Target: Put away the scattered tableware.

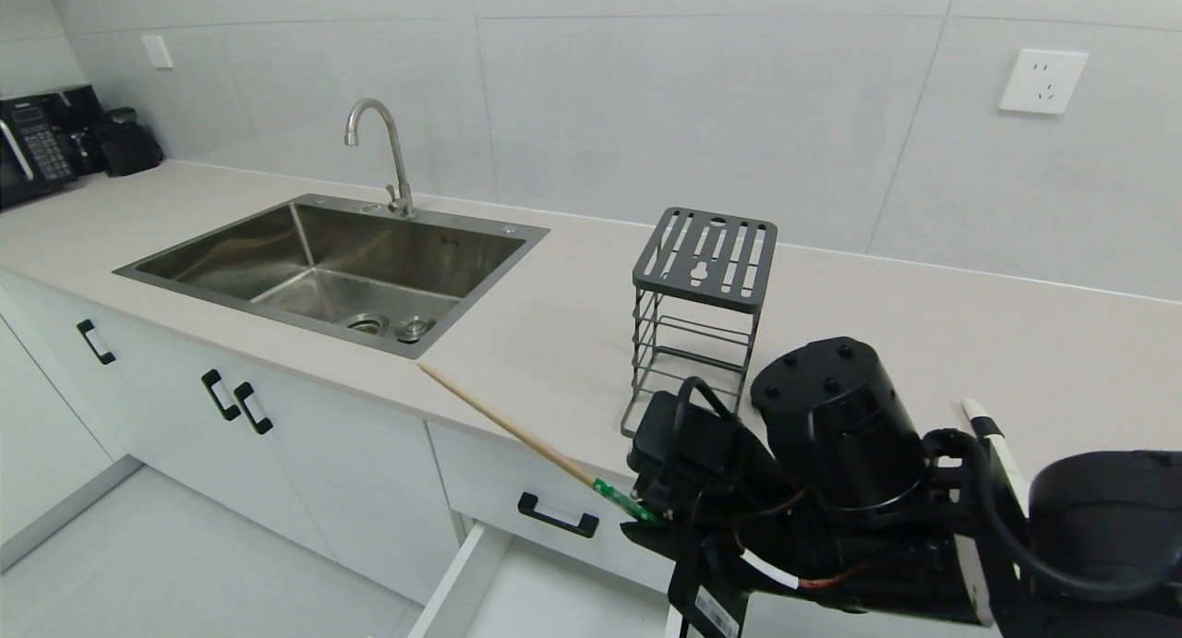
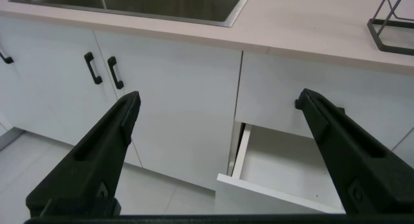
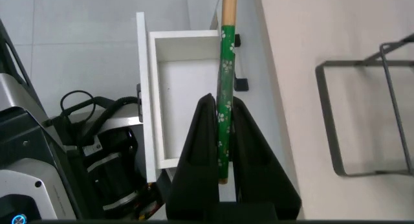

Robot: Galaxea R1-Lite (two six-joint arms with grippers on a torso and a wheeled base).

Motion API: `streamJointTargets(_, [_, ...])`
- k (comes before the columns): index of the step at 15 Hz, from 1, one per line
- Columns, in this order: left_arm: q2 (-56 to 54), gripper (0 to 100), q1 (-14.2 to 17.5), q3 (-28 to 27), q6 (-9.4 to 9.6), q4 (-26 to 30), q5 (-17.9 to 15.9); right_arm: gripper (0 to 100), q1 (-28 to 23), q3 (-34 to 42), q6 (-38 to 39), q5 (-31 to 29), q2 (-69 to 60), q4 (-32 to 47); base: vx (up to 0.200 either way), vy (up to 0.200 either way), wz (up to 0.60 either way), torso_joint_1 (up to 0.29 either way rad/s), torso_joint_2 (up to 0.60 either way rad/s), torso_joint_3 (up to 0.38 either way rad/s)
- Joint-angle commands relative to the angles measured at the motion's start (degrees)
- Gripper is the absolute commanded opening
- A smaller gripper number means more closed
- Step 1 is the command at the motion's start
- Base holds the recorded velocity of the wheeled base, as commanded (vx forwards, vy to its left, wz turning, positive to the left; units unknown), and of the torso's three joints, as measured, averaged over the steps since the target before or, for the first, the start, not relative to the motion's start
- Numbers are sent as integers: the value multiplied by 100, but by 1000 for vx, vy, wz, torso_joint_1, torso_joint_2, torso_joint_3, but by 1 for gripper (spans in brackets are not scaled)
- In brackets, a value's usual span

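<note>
A wooden chopstick point(image 1: 517, 430) with a green patterned end point(image 3: 226, 62) is clamped in my right gripper point(image 3: 223, 104), which is shut on it near that end. It slants from the gripper point(image 1: 646, 513) up over the counter edge towards the sink. Seen from the right wrist, the gripper hangs above the open white drawer point(image 3: 181, 101). A dark grey slotted rack point(image 1: 702, 306) stands on the counter just behind the right arm. A white utensil with a dark band point(image 1: 995, 444) lies on the counter to the right. My left gripper point(image 2: 220, 153) is open, held above counter height in front of the cabinets, facing the open drawer point(image 2: 284, 166).
A steel sink point(image 1: 416, 250) with a faucet point(image 1: 388, 149) is set into the counter at the left. Black appliances point(image 1: 32, 149) stand at the far left. Cabinet doors with black handles point(image 1: 235, 403) run under the counter. The pulled-out drawer point(image 1: 462, 573) juts into the floor space.
</note>
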Motion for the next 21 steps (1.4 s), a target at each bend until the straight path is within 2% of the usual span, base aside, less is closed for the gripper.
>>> streamJointTargets(1, [7,100,0,0,0,0,1,0,30,-7,-6,2,90,1,0,0,0,0,0,0])
streamJointTargets(5, [7,100,0,0,0,-9,1,0,162,582,21,2,82,-105,0,0,0,-30,59,27])
streamJointTargets(9, [7,100,0,0,0,0,1,0,180,362,30,2,257,-140,0,0,0,-199,395,198])
streamJointTargets(12, [7,100,0,0,0,0,1,0,206,345,38,2,354,-307,0,0,0,-85,176,84])
streamJointTargets(17, [7,100,0,0,0,0,1,0,233,406,30,2,354,-307,0,0,0,-224,432,208])
streamJointTargets(21, [7,100,0,0,0,0,1,0,435,389,38,-86,600,-280,0,0,0,-176,334,155])
